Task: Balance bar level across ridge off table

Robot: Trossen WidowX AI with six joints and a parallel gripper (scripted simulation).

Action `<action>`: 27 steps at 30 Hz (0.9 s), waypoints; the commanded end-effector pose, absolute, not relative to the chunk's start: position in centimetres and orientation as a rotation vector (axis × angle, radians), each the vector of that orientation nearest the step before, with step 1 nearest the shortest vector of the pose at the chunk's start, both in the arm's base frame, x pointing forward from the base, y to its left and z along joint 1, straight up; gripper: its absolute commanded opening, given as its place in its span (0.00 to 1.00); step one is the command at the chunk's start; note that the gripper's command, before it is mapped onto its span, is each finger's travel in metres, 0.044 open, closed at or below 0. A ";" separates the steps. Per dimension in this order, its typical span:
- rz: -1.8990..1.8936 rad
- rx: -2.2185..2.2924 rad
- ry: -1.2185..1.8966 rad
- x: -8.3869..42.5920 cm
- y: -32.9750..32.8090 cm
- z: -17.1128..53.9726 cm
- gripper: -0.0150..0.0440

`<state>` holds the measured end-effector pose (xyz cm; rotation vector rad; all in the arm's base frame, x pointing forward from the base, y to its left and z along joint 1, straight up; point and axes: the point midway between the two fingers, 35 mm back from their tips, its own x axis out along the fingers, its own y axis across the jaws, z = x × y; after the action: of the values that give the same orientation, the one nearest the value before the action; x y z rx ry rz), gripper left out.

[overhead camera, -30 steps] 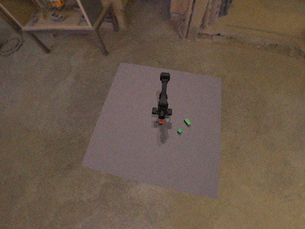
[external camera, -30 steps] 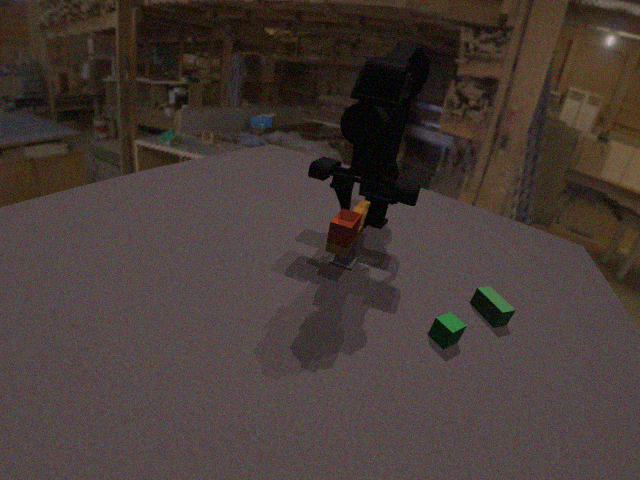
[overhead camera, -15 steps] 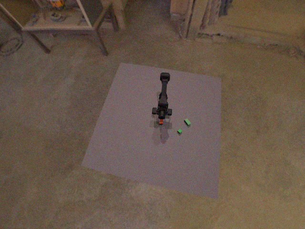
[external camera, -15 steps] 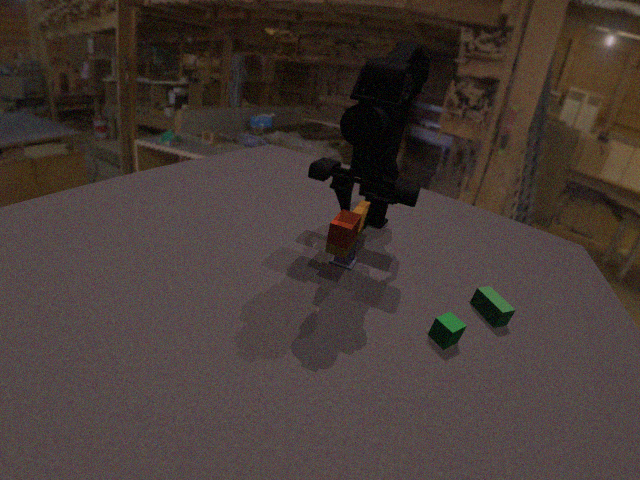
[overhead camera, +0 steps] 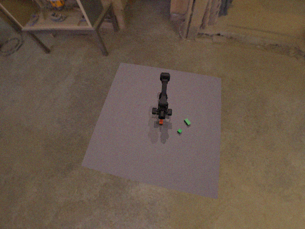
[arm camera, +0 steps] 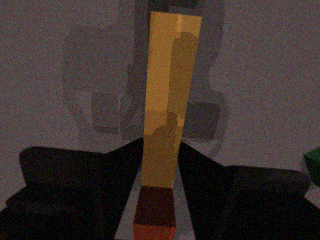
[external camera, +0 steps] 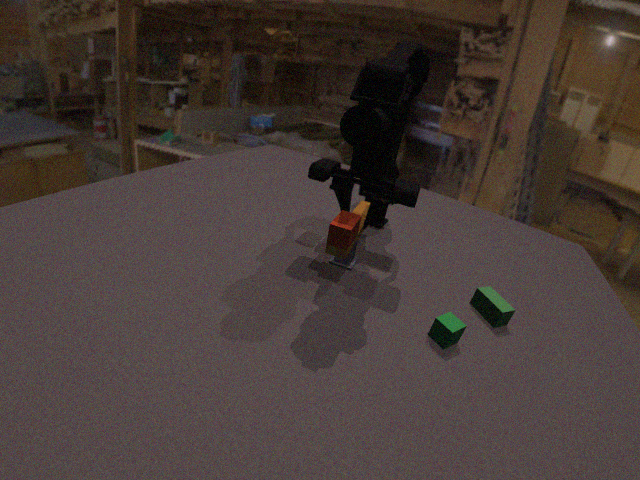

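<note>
The bar is orange-yellow (external camera: 364,209) (arm camera: 162,75) with a red block (overhead camera: 161,121) (external camera: 343,232) (arm camera: 155,206) at one end. My gripper (external camera: 362,217) (arm camera: 161,143) is shut on the bar, with one finger on each side near the red end in the wrist view. In the top view the arm hides all but the red end. The ridge, a small grey-blue piece (external camera: 345,259), shows low under the bar in the exterior view. The bar and its red end hide most of it. Whether the bar touches the ridge, and whether it is level, I cannot tell.
A green cube (overhead camera: 179,130) (external camera: 446,329) and a longer green block (overhead camera: 187,121) (external camera: 492,306) lie on the grey table top (overhead camera: 137,152) (external camera: 155,361), to the right of the gripper in the top and exterior views. A green piece (arm camera: 314,164) shows at the wrist view's right edge.
</note>
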<state>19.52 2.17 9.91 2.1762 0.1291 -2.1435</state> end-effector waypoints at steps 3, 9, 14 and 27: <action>-2.143 2.183 0.125 19.6 2.2 9.9 0.25; -2.143 2.183 0.125 19.6 2.2 9.8 0.25; -2.143 2.183 0.125 19.6 2.2 9.8 0.25; -2.143 2.183 0.125 19.5 2.2 9.7 0.25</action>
<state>19.50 2.17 9.72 2.1766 0.1289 -2.1438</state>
